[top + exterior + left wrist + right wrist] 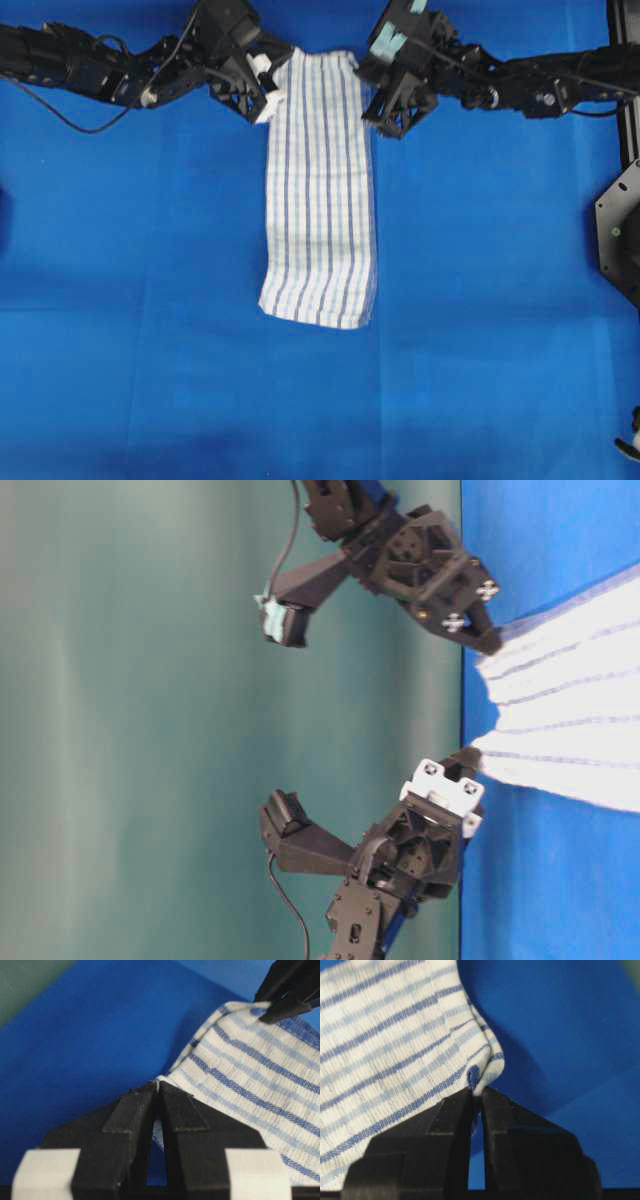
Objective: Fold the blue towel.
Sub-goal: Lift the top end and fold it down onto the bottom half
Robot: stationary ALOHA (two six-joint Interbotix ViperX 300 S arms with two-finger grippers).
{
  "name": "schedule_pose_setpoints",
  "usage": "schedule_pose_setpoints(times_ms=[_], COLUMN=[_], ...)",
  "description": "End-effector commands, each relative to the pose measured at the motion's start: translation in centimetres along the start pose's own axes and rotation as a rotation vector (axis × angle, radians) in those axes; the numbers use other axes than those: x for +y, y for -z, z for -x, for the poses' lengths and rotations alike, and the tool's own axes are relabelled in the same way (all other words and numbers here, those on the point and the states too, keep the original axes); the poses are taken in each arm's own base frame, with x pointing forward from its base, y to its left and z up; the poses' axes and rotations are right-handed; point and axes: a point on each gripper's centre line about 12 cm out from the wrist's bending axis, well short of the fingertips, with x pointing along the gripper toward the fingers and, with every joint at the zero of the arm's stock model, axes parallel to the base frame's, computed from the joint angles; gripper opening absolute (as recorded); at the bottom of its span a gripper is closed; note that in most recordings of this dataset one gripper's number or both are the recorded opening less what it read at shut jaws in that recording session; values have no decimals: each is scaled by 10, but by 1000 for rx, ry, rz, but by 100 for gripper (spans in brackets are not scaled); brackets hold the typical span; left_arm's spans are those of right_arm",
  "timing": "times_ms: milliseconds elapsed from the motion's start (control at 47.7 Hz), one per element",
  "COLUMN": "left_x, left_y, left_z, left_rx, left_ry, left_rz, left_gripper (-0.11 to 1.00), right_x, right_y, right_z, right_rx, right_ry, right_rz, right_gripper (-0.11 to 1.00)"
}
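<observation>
1. Left tool (268, 92): jaws drawn together to a thin slit, pinching the left far corner of the blue-striped white towel (322, 190). In the left wrist view the tool (158, 1091) has a fold of striped cloth caught between its black fingertips (134, 1105); cloth shows through the slit lower down.
2. Blue-striped white towel: a long narrow strip lying on the blue table (120, 300), running from the far edge of the table toward the near edge, about midway between its left and right sides. The near end lies flat; the far end is pulled up between the two tools. In the table-level view the cloth (570, 700) fans out from both pinch points.
3. Right tool (382, 103): jaws likewise nearly closed, gripping the right far corner of the towel. In the right wrist view the tool (476, 1097) has a bunched, hemmed corner of cloth (395, 1035) nipped at its fingertips (455, 1105).
4. Both tools sit near the far edge of the table, well apart, one at each towel corner.
</observation>
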Motion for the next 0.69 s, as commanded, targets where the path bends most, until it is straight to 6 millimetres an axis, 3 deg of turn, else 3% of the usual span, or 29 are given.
schedule_pose_setpoints(times_ms=[0,335,670], left_x=[8,11,-18], left_y=[-18,-31,-52], left_z=[0,11,58], left_rx=[-48,-70,-82], left_ry=[-13,-14,82], left_rz=[10,21,3], left_gripper=[2,2,2], right_x=[-6,-10,6], right_y=[-18,-27,-36], right_z=[9,12,59], right_rx=[-55,-77,-115], right_ry=[9,14,-60], right_rz=[-15,-26,-28], right_gripper=[6,6,6])
